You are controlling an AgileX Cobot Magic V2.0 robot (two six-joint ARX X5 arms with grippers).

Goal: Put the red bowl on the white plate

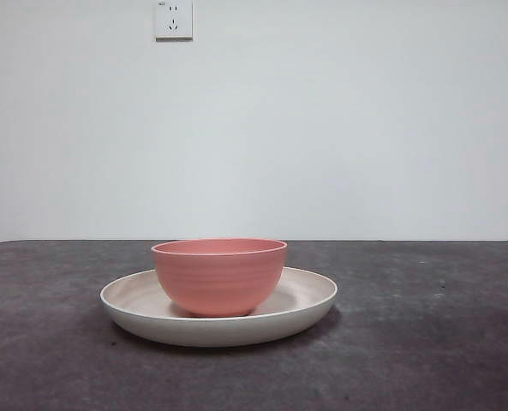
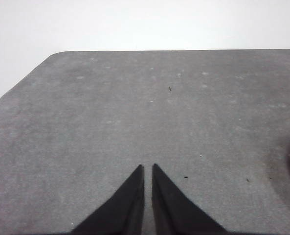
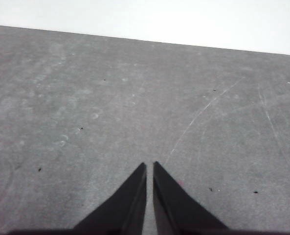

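Dark grey speckled counter point(image 1: 425, 342) ran back to a plain white wall point(image 1: 365, 128); a white wall socket point(image 1: 174, 19) sat high on that wall, above and a little to the side of the dishes. Nothing else stood on the counter near the dishes in the front view, and no arm showed there. The red bowl point(image 1: 220, 276) sat upright inside the white plate point(image 1: 134, 312), mouth facing straight up, base resting on the plate's floor roughly at its centre, plate rim visible on both sides of it. Both pieces were round (no long axis to speak of); faint horizontal ridges ringed the bowl's side. The plate lay flat on the counter. Left end effector point(image 2: 147, 169) hung over bare counter, jaws drawn together with only a thin slit between the tips, holding nothing; a sliver of pale rim showed at the edge of its wrist view, too little to identify surely. Right end effector point(image 3: 149, 166) likewise closed on nothing, over scratched, spotted counter, well apart from the dishes.
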